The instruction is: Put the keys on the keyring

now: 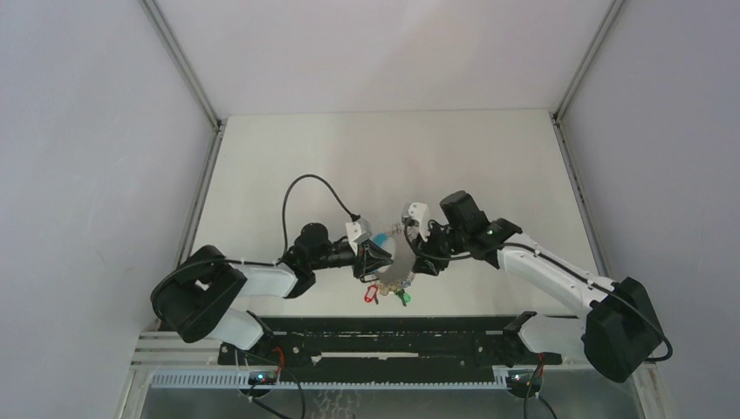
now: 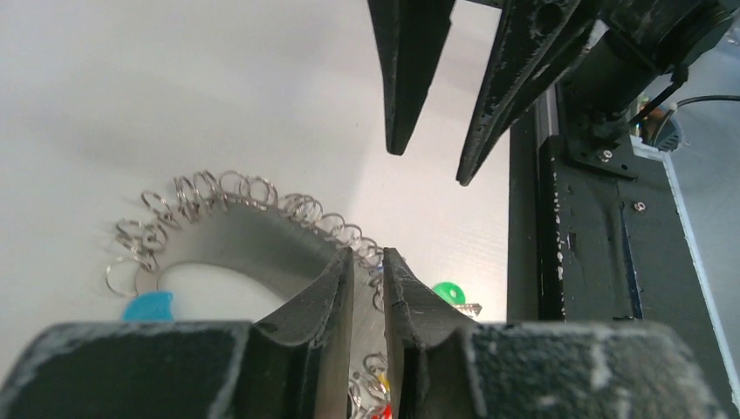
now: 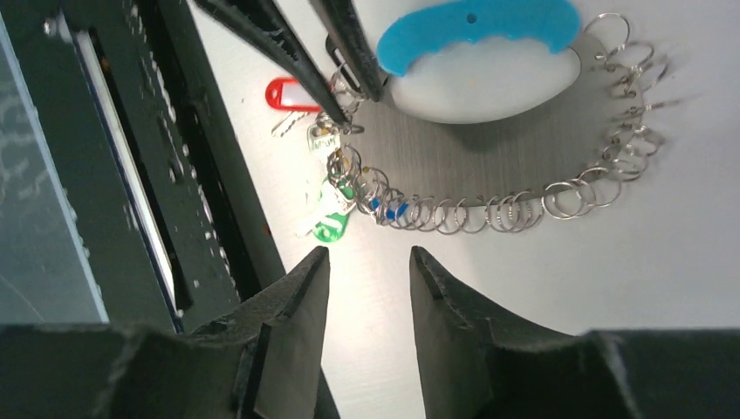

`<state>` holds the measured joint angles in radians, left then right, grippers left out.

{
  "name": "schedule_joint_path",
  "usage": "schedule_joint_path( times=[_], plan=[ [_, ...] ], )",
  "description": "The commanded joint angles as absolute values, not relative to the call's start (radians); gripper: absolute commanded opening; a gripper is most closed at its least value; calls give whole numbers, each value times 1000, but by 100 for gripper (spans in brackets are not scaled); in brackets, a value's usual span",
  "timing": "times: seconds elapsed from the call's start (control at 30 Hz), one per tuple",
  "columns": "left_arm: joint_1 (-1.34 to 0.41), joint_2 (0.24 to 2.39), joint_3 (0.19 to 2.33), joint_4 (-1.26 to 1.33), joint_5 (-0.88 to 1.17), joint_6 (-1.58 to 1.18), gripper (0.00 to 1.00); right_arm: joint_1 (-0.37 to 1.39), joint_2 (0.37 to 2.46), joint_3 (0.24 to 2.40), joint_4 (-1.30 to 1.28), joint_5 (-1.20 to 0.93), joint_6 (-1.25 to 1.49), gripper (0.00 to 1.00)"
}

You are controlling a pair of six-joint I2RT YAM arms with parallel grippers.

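The keyring [image 3: 489, 209] is a wide wire loop strung with many small silver rings, lying on the white table between my grippers; it also shows in the left wrist view [image 2: 244, 192] and the top view [image 1: 397, 281]. Small dark-blue heads [image 3: 386, 209] sit among its rings, too small to make out as keys. My left gripper [image 2: 368, 255] is nearly closed, empty, hovering above the loop. My right gripper [image 3: 366, 255] is open and empty, hovering just short of the loop. It hangs above the loop in the left wrist view [image 2: 428, 161].
A green-headed key [image 3: 332, 229] and a red tag [image 3: 292, 92] hang at the loop's near end. A cyan plastic piece [image 3: 476, 26] rests on a white rounded object [image 3: 480, 87] inside the loop. The black base rail [image 2: 576, 253] runs close by.
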<state>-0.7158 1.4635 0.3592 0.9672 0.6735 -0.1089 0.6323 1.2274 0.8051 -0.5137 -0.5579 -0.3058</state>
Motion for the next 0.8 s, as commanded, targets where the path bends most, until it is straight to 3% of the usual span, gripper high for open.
schedule_joint_path(
  times=[0.0,0.2,0.43,0.67,0.77],
  plan=[
    [-728,1415,431,802,591,-62,23,620,1159,714,-286,-526,-64,40],
    [-732,1428,436,777,605,-78,29,636,1151,578,-118,-421,93,37],
    [-792,1458,536,545,635,98,35,647,1123,436,47,-374,123,37],
    [-848,1485,662,244,595,332,43,613,883,330,81,-227,140,41],
    [-864,1509,730,122,573,412,45,576,749,271,104,-201,155,48]
  ],
)
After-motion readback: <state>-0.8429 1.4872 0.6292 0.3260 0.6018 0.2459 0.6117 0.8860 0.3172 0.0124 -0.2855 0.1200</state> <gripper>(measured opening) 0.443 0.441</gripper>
